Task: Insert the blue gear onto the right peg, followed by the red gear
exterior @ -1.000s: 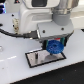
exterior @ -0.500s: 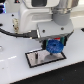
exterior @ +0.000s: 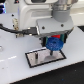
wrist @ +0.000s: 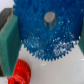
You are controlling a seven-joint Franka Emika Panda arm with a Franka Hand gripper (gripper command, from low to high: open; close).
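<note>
White tabletop fills the scene, with dark floor beyond its near right edge. From the exterior view, the gripper hangs low over the far right end of the black-framed white plate, and the blue gear sits between its fingers, tilted toward the camera, its lower rim close above or touching the plate; which of the two cannot be told. In the wrist view the green finger pads press against the gear's toothed rim on either side, so the jaws are closed around the disc to its full width. The gear's centre hole shows something grey inside it, too blurred to name. One blue gear is visible, and one red gear, which lies on the white surface just beside the blue one's rim and next to one finger pad; it appears in both views. One plate is visible. Its two grey pegs can be made out in the exterior view. Open white table lies toward the exterior view's left and near edge, well apart from the gripper.
</note>
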